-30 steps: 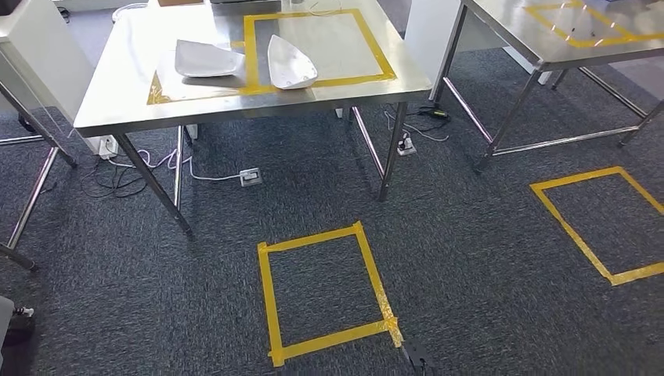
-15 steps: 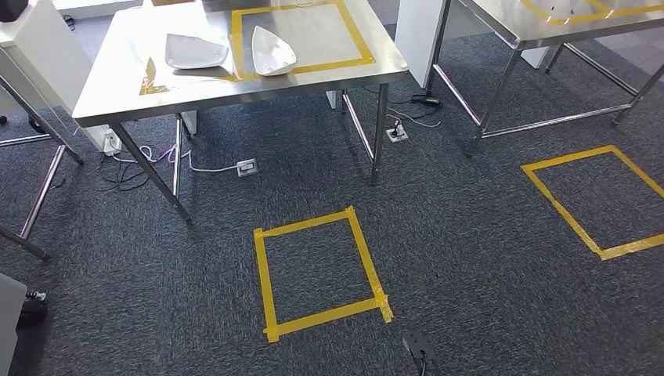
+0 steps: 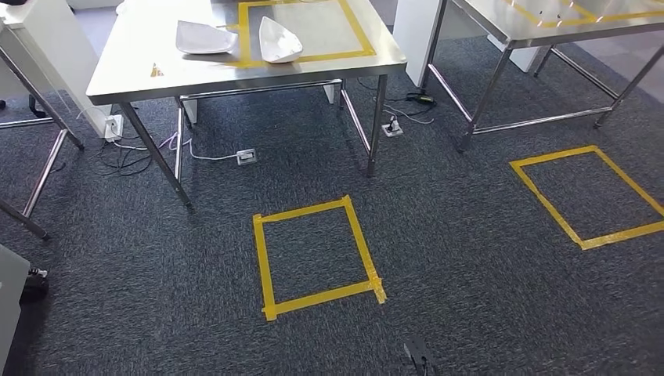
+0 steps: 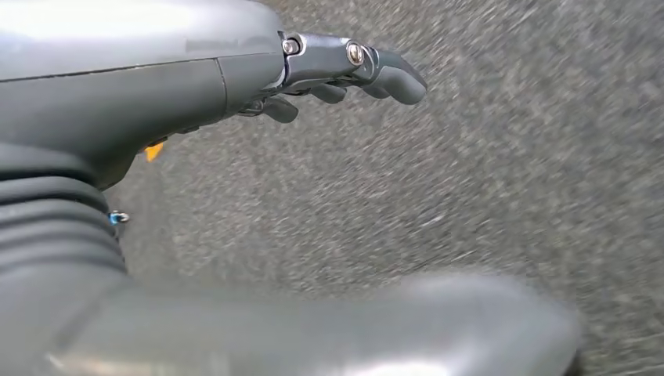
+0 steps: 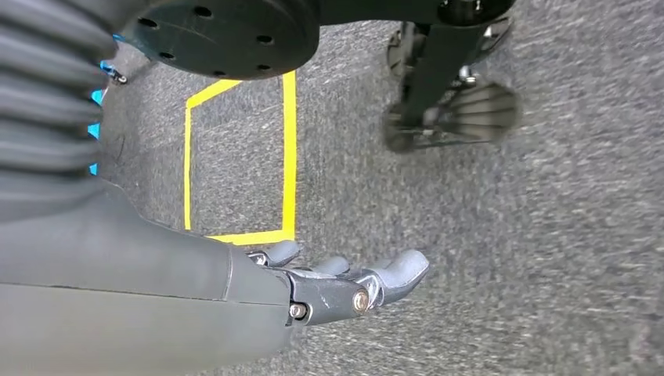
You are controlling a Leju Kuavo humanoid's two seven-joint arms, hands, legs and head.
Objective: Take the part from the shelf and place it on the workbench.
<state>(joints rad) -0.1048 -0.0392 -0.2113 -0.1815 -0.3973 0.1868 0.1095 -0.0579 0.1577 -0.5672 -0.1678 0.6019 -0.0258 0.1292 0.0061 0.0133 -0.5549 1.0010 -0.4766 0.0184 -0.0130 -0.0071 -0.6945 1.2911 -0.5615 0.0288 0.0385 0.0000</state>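
Note:
Two pale grey moulded parts lie on the steel workbench (image 3: 235,74) at the top of the head view. One part (image 3: 205,37) sits left of a yellow tape rectangle. The other part (image 3: 278,41) lies inside that rectangle, near its left edge. My left hand (image 4: 344,74) hangs over the dark carpet with its fingers loosely extended and nothing in it. My right hand (image 5: 344,283) also hangs over the carpet, fingers apart and holding nothing.
A yellow tape square (image 3: 315,257) marks the carpet in front of the workbench, and another (image 3: 591,196) lies to the right. A second steel table (image 3: 548,31) stands at the upper right. Cables and a power socket (image 3: 246,157) lie under the workbench. A white cabinet (image 3: 47,55) stands left.
The whole view has shifted: the workbench and floor squares now sit higher and smaller in the picture, so the camera has moved. The two parts keep their places on the bench.

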